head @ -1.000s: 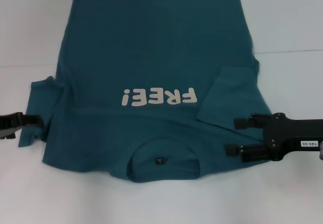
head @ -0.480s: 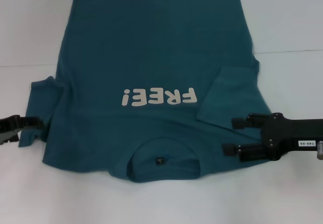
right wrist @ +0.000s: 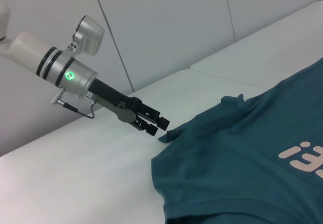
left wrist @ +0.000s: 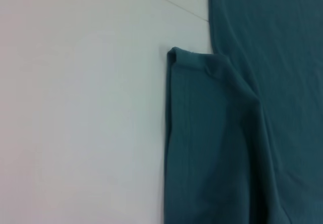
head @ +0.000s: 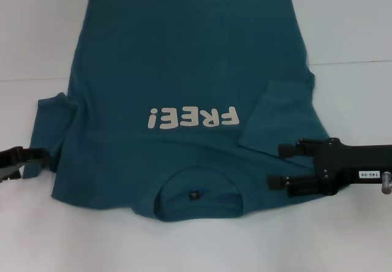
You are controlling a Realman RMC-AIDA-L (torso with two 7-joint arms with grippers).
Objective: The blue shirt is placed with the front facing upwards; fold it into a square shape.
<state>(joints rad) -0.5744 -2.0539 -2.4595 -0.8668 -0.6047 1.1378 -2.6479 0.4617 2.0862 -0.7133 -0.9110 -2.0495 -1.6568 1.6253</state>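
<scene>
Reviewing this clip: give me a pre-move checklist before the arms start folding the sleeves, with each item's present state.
1. Blue shirt front up, "FREE!" lettering showing: ok.
2. Shirt's right sleeve lying flat: not ok, it lies folded over the body.
3. Shirt's left sleeve spread on the table: ok, though its corner is curled.
4. Left gripper at the left sleeve's edge: ok; grip on cloth: none.
5. Right gripper above the shirt's right shoulder, jaws open, nothing held: ok.
6. Hem at the far end straight: ok.
</scene>
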